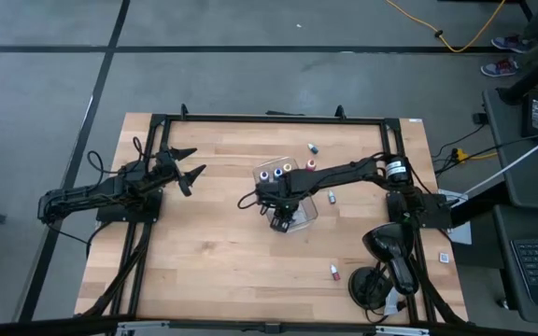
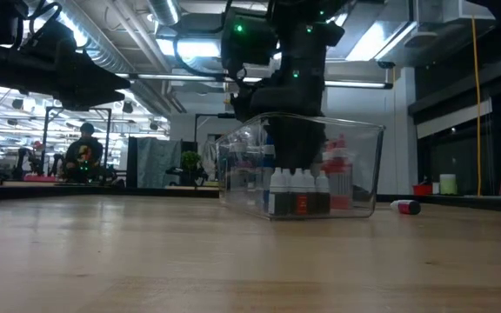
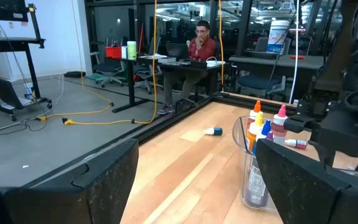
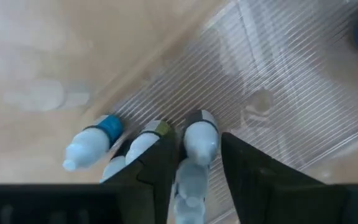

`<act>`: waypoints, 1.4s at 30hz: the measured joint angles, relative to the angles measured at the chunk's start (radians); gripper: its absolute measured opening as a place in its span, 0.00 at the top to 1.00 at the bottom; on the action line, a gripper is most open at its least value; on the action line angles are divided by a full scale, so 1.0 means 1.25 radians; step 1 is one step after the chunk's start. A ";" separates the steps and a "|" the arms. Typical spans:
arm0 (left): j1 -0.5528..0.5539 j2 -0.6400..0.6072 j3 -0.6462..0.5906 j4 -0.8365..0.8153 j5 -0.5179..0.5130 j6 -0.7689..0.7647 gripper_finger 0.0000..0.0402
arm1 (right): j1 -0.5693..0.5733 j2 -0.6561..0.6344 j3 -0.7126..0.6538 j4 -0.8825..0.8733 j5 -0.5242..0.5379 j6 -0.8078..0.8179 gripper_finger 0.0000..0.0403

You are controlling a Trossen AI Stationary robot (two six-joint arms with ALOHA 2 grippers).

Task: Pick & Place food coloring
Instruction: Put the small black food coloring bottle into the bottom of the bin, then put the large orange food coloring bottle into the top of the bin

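A clear plastic tray (image 1: 299, 198) lies at the table's middle and holds several food coloring bottles. One row stands at its far end (image 1: 288, 169) and another at its near end (image 2: 301, 193). My right gripper (image 4: 194, 168) points down into the tray's near end, slightly open. Its fingers stand on either side of one pale-capped bottle (image 4: 199, 140) that stands on the tray floor, with a thin gap at one finger. Several more bottles (image 4: 95, 144) (image 4: 146, 142) stand beside it. My left gripper (image 1: 187, 168) waits open above the table's left side.
Loose bottles lie on the wood at the far side (image 1: 313, 147), right of the tray (image 1: 332, 197) and near the front right (image 1: 334, 272). A black frame (image 1: 269, 118) borders the table. A person (image 3: 202, 40) sits at a desk in the room beyond.
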 joint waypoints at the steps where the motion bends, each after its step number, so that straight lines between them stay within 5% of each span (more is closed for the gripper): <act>1: 0.000 0.000 0.000 0.000 0.000 0.000 0.20 | 0.000 0.000 0.007 -0.005 0.000 0.000 0.65; 23: 0.000 0.000 0.000 0.000 0.000 0.000 0.20 | -0.010 -0.059 0.149 -0.155 0.070 0.109 0.56; 42: 0.000 0.000 0.000 0.000 0.000 0.000 0.20 | 0.007 -0.404 -0.127 -0.122 0.219 0.292 0.55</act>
